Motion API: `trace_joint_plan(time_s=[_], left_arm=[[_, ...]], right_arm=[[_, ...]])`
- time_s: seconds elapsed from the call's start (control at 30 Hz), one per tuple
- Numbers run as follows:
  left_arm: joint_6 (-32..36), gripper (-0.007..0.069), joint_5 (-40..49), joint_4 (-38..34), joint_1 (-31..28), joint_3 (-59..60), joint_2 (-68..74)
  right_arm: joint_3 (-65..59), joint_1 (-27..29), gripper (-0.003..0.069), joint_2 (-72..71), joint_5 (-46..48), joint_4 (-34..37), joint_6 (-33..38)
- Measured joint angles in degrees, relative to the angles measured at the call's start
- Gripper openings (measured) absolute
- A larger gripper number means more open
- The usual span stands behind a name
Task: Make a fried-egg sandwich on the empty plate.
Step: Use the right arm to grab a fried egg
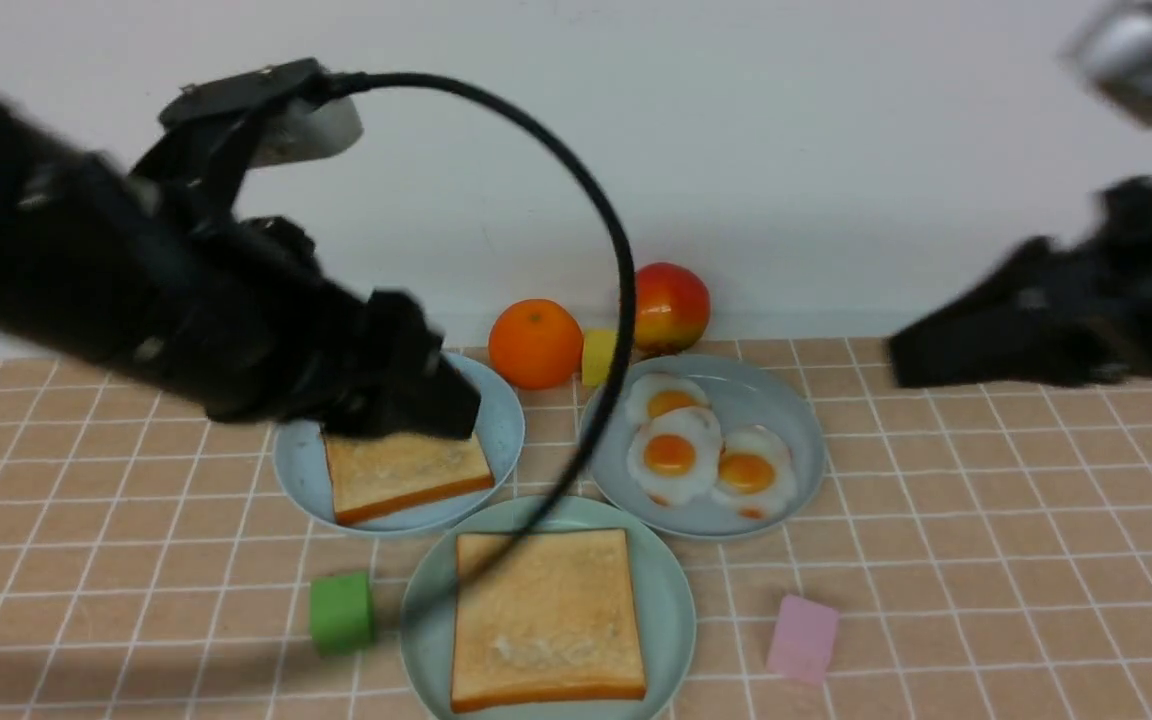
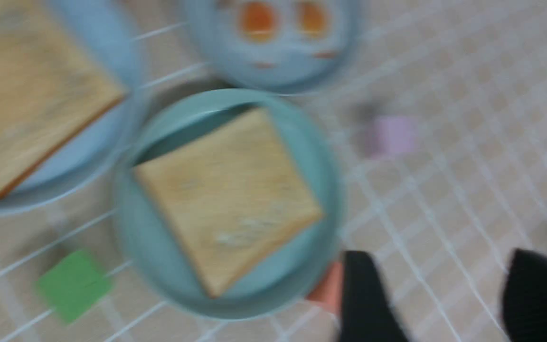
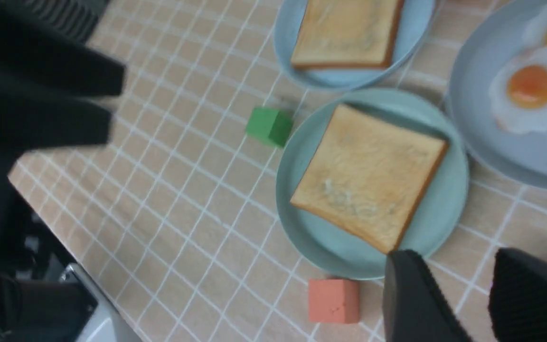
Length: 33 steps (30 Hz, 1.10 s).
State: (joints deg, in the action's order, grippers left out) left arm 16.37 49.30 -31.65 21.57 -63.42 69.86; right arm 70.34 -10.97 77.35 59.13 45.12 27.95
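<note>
The left pincer (image 2: 437, 270) is spread wide, and only bare table shows between its two black fingers (image 2: 368, 299). It holds nothing. It hangs in the air over the plates and looks blurry.

Down below it, close to one finger, sits the mint-green plate (image 1: 426, 620). A toast slice (image 1: 548, 615) lies flat in the middle of that plate. I think it lies there to be the bottom of the sandwich, so the pincer has no need to pinch it.

A bit farther from the left pincer is the sky-blue plate (image 1: 501, 420) with the second slice (image 1: 406, 475) on it. That one probably waits to be the lid, so it should go on last.

The right pincer (image 3: 451, 259) is spread too, with nothing between its fingers. It is held up high, well off to the side of the plates. The plate nearest to it is the grey-blue plate (image 1: 786, 420), where three fried eggs (image 1: 671, 452) lie close together. This pincer is on the egg side, so an egg looks like its job next. No egg is on the toast yet.

Farther out are things the sandwich does not need – a green block (image 1: 341, 610), a pink block (image 1: 802, 624) and an orange-red block (image 3: 333, 300) near the mint-green plate. An orange (image 1: 534, 343), a yellow block (image 1: 598, 357) and an apple (image 1: 671, 305) sit at the far wall.
</note>
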Motion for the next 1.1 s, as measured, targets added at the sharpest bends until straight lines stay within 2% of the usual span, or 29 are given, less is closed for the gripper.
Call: trace_joint_plan(time_s=[0.03, 0.07, 0.1, 0.13, 0.17, 0.2, 0.23, 0.37, 0.6, 0.8, 0.97, 1.1], left_arm=[[3.0, 0.0307, -0.4, -2.1, 0.0, 1.9, -1.8], [3.6, 0.0295, -0.5, -2.1, 0.0, 1.9, -1.8], [7.2, 0.0185, -1.0, -4.5, 0.0, 5.2, -4.2], [8.2, 0.0124, -1.3, -5.1, 0.0, 6.8, -5.0], [8.4, 0.0111, -1.3, -5.2, 0.0, 7.1, -5.2], [9.1, 0.0032, -1.3, -5.4, 0.0, 9.2, -5.8], [9.5, -0.0011, -1.3, -5.4, 0.0, 10.2, -5.9], [9.7, -0.0013, -0.9, -5.8, 0.0, 11.5, -5.9], [9.9, -0.0013, -0.7, -6.7, 0.0, 11.5, -5.9], [10.0, -0.0013, -0.7, -6.8, 0.0, 11.5, -5.9], [10.0, -0.0013, -0.7, -6.7, 0.0, 11.5, -5.9], [10.0, -0.0013, -0.7, -6.0, 0.0, 11.5, -5.9]], right_arm=[[1.0, -1.7, 0.0270, 1.5, -1.3, -2.1, -2.1], [1.5, -2.5, 0.0272, 1.8, -1.7, -3.3, -3.3], [3.3, -5.0, 0.0279, 4.7, -5.4, -8.3, -8.6], [4.2, -5.7, 0.0284, 6.4, -7.7, -11.2, -12.1], [4.4, -5.8, 0.0285, 6.4, -8.1, -11.8, -12.9], [5.4, -6.1, 0.0291, 9.5, -11.3, -15.4, -18.1], [6.0, -6.1, 0.0294, 11.6, -13.1, -16.8, -20.8], [8.0, -5.6, 0.0313, 20.5, -16.1, -18.0, -25.8], [16.0, -4.6, 0.0367, 34.1, -16.5, -15.0, -25.4], [20.6, -2.4, 0.0378, 41.9, -17.2, -10.9, -25.3], [21.4, -1.7, 0.0379, 44.7, -17.9, -6.6, -23.2], [21.4, -1.7, 0.0379, 47.3, -19.0, 0.3, -17.9]])
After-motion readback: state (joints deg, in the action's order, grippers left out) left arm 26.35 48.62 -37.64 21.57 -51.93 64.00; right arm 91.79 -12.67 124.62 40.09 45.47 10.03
